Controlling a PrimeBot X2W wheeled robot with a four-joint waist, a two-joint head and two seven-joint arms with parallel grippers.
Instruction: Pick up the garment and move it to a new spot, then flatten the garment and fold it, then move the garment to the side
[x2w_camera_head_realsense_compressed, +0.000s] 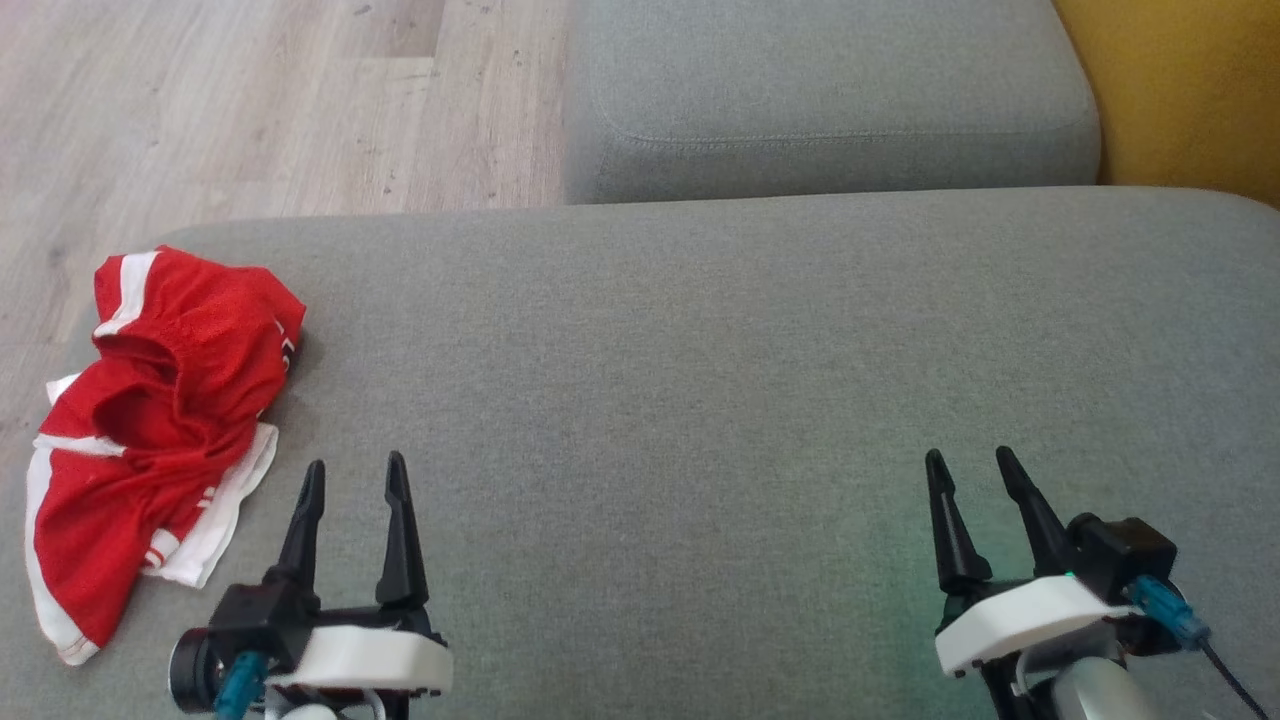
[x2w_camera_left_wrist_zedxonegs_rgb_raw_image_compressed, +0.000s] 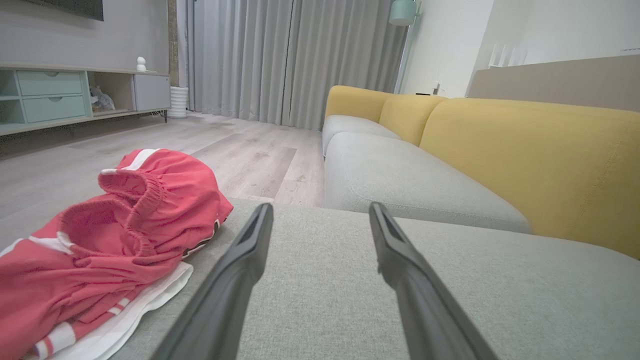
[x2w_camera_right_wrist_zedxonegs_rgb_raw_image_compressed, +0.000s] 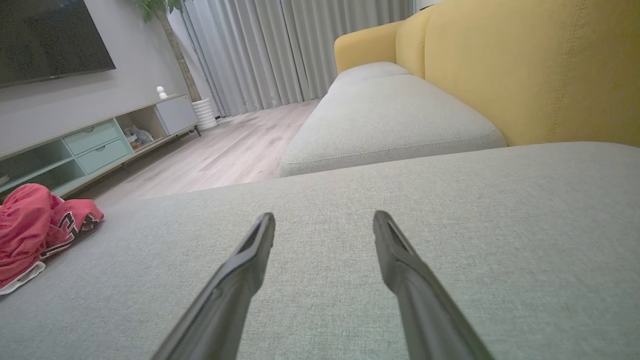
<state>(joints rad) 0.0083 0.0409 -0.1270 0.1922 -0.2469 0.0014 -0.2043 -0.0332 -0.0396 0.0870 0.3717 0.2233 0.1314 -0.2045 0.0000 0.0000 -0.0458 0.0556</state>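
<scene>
Head view: a crumpled red garment (x2w_camera_head_realsense_compressed: 150, 430) with white trim is seen lying at the left edge of the grey seat cushion (x2w_camera_head_realsense_compressed: 650, 400), towards its far left corner. It is bunched over itself, and a white-edged part is spread flat beneath it.

The left claw (x2w_camera_head_realsense_compressed: 356, 462) is held over the near edge of the cushion, just beside the garment and to its right, without touching it. Its two dark fingers are spread wide and nothing is held between them. The right claw (x2w_camera_head_realsense_compressed: 969, 453) is held over the near edge towards the right side, well apart from the garment, its fingers likewise spread wide and empty.

Beyond the far edge a second grey cushion (x2w_camera_head_realsense_compressed: 820, 90) is seen, with a yellow backrest (x2w_camera_head_realsense_compressed: 1190, 90) to its right and a pale wood floor (x2w_camera_head_realsense_compressed: 250, 100) to its left.

In the left wrist view the gathered elastic waistband of the garment is seen turned upward. In the right wrist view dark lettering is shown on one fold of the cloth, too small to be read. Across the floor, grey curtains (x2w_camera_left_wrist_zedxonegs_rgb_raw_image_compressed: 290, 60) and a low cabinet (x2w_camera_left_wrist_zedxonegs_rgb_raw_image_compressed: 50, 95) with pale green drawers are seen
</scene>
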